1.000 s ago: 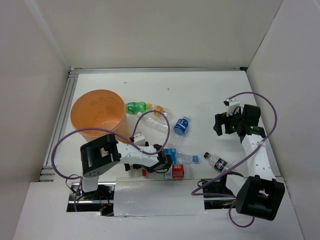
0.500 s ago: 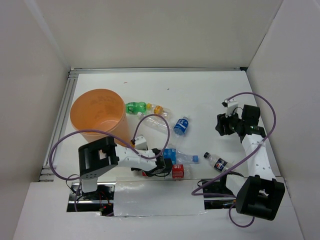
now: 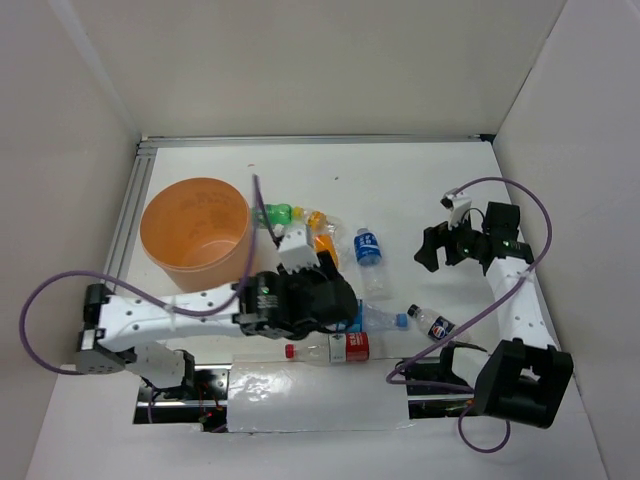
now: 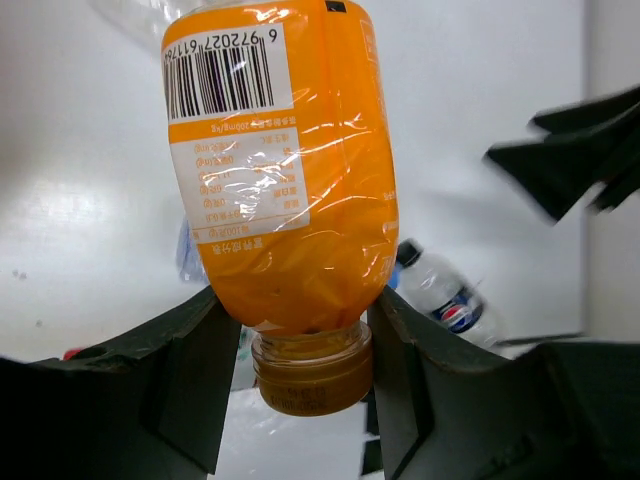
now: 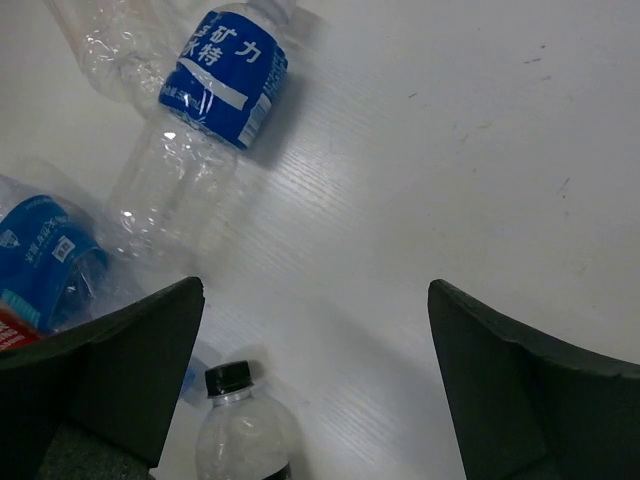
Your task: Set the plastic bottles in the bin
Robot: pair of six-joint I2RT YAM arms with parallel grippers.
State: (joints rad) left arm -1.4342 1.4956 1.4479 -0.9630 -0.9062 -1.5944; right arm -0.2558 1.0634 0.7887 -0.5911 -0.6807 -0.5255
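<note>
**Orange bottle in hand, bin a short swing away**

The left end effector is clenched on the orange bottle, one finger on each side of the shoulder just above the cap. The bottle's long axis runs straight out from the palm: cap toward the wrist, base pointing away. In the wrist view it appears to hang clear of the table.

What the coming move turns on is the bin. In the overhead view it stands just to the robot's left of the held bottle, mouth open and upward, with only a narrow strip of table between its wall and the wrist. The left arm is far the nearer one. It is stretched long and high over the near edge, from its base on the near side of the bin to a wrist beside the bin's right flank — so the carry looks like a swing leftward over the rim.

The right end effector hovers well apart from the bin on its far right, fingers spread wide and holding nothing. Below it lie a blue-labelled bottle and a black-capped bottle, both on their sides. A green bottle rests just right of the bin's rim, and a red-labelled bottle lies at the near edge.
</note>
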